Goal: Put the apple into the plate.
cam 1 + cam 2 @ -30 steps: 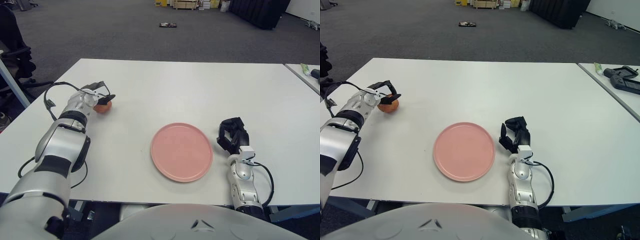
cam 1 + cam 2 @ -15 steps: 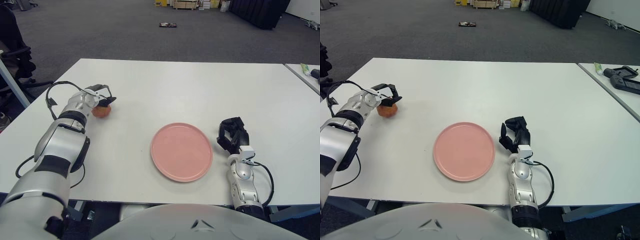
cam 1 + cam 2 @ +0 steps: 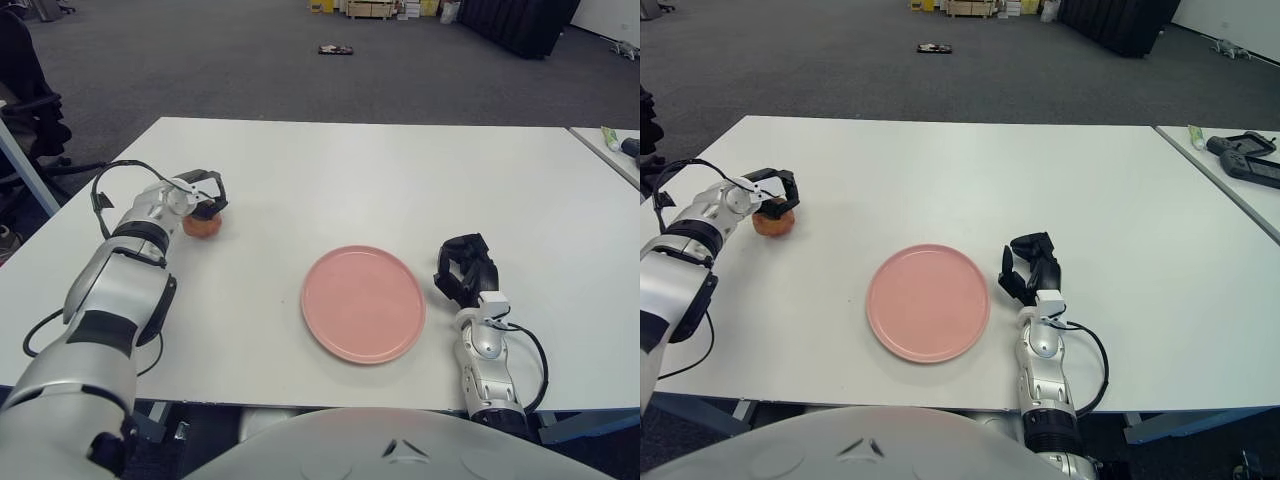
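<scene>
Nearest, at about 5 o'clock, the right hand (image 3: 1032, 268) shows just beside the right rim of the plate (image 3: 928, 302). Its black fingers are curled together and hold nothing. A thin strip of white table (image 3: 330, 180) separates the hand from the plate, and the forearm goes down over the near edge of the table.

The pink plate lies flat near the middle of the table, a little toward the near edge. It has nothing inside. There is free table all around it: a wide band to its left, and a large open area behind it up to the far edge.

At about 10 o'clock from the plate, well apart from it, is the apple (image 3: 203, 223). It sits on the table near the left edge. The left hand (image 3: 205, 195) is over it, the dark fingers (image 3: 786, 190) curved down around its top and far side. The hand is close to the apple, but I cannot tell whether it has any grasp on it, or how firm. The table between apple and plate is bare.

At 2 o'clock, past a gap, a second table (image 3: 1230, 170) holds a dark device (image 3: 1240, 150).
</scene>
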You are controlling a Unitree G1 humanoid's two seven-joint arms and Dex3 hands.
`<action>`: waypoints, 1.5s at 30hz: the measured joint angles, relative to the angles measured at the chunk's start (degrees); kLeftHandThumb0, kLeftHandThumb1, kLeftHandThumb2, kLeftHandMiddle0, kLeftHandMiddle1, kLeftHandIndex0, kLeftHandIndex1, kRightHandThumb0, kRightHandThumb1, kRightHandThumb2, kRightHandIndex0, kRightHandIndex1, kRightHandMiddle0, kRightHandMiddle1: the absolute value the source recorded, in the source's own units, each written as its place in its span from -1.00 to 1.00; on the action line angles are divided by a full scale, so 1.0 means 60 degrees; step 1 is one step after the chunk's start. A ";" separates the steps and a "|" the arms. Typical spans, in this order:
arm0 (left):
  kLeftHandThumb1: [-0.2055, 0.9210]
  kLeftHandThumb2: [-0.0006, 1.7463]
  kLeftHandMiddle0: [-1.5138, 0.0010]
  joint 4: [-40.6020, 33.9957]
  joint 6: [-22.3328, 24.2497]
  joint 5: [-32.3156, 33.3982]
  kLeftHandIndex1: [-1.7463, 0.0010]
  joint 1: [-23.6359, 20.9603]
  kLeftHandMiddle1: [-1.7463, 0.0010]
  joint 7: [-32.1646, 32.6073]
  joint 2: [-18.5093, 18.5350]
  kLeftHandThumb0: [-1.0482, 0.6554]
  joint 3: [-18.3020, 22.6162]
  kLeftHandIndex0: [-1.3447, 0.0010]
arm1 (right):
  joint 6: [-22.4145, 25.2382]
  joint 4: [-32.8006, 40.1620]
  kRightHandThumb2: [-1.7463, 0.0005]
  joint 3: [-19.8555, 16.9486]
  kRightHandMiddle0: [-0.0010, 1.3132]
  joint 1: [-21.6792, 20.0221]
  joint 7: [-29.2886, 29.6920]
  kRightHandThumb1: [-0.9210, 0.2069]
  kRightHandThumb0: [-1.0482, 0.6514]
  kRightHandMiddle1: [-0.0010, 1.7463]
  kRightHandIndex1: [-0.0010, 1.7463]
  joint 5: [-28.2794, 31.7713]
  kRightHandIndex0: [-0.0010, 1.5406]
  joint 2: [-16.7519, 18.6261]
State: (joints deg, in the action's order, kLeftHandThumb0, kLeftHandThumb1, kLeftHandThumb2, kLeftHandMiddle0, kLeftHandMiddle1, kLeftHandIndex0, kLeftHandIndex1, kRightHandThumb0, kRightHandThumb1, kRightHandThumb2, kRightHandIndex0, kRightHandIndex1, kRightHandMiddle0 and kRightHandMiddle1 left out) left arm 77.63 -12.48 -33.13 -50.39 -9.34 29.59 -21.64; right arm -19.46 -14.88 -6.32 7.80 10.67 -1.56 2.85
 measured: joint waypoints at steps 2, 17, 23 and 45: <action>0.63 -0.07 0.35 -0.0027 -0.0070 0.0002 -1.00 0.0000 -0.77 -0.0155 0.0031 -0.23 -0.0014 0.52 | 0.0022 0.0034 0.06 -0.0003 -0.52 0.0000 0.0010 -0.63 -0.21 1.00 0.49 0.0000 -0.32 0.0004; 0.27 0.20 0.65 -0.0186 -0.0715 0.0413 -0.61 0.0691 -0.50 -0.0664 0.0089 -0.49 0.0255 0.99 | 0.0294 0.0306 0.11 -0.0003 -0.55 0.0034 0.0074 -0.68 -0.20 1.00 0.50 -0.0004 -0.33 0.0083; 0.12 0.24 0.76 -0.0346 -0.1230 0.0657 -0.51 0.1087 -0.45 -0.0413 0.0381 -0.50 0.0455 1.00 | 0.0331 0.0337 0.12 -0.0017 -0.56 0.0059 0.0105 -0.69 -0.20 1.00 0.50 -0.0003 -0.34 0.0083; 0.16 0.13 1.00 -0.0776 -0.1599 0.1810 -0.04 0.2320 -0.15 0.0631 0.0564 -0.55 0.1439 1.00 | 0.0627 0.0726 0.07 0.0001 -0.52 0.0266 0.0243 -0.63 -0.21 1.00 0.52 -0.0024 -0.29 0.0179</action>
State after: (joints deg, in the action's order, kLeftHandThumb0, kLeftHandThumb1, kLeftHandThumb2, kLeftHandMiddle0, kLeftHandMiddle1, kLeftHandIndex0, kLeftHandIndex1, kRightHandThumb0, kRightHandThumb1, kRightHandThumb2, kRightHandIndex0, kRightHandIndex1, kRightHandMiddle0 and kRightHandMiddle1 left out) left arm 72.98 -22.07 -22.27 -36.47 -5.55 32.98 -13.01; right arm -15.70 -10.52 -6.32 9.40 12.13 -1.71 3.93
